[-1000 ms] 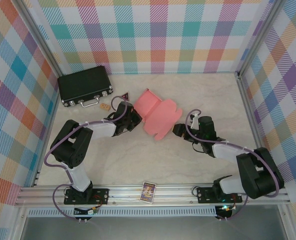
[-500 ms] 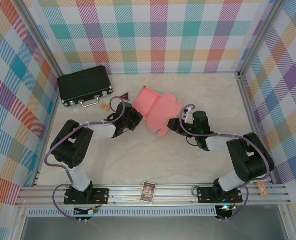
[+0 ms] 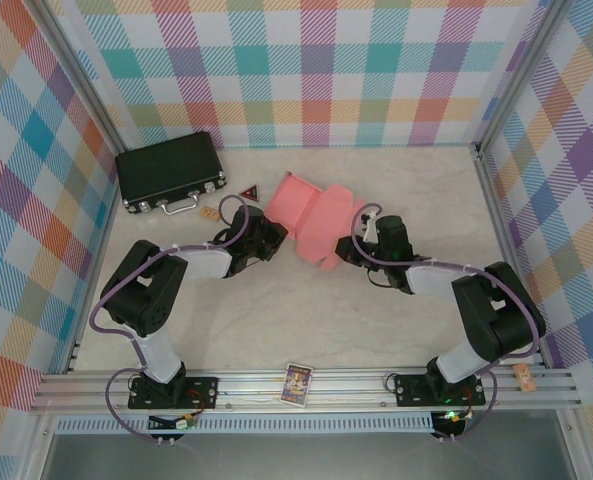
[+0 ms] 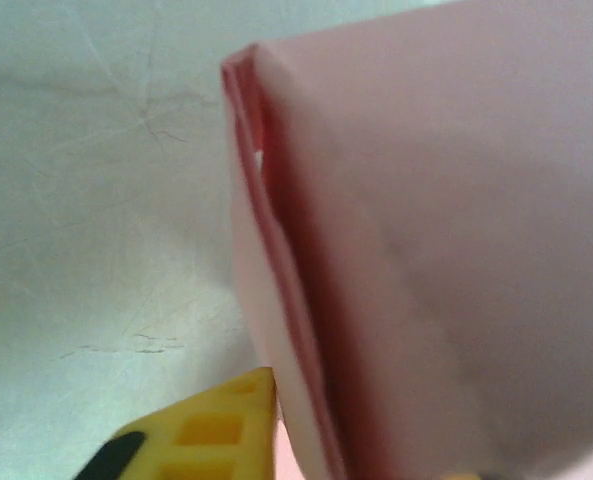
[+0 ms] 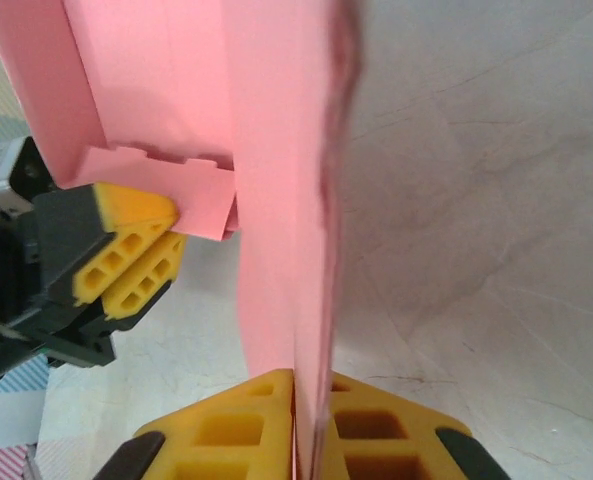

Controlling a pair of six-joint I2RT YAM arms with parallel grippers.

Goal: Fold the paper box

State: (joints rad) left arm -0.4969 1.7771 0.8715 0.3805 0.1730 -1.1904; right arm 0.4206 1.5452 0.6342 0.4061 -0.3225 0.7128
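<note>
Right jaws tight on edge of plain pink paper box (image 5: 276, 150)

The box (image 4: 446, 230) takes the right side, close up and blurred, salmon pink. Its folded edge runs from a corner near the top, left of centre, down toward the bottom, with a thin dark gap between two layers along it. One yellow finger (image 4: 216, 435) of my tool (image 4: 336, 465) pokes up at the bottom, just left of that edge; I cannot tell whether it touches. Pale marbled bench (image 4: 86, 200) lies to the left.
</note>
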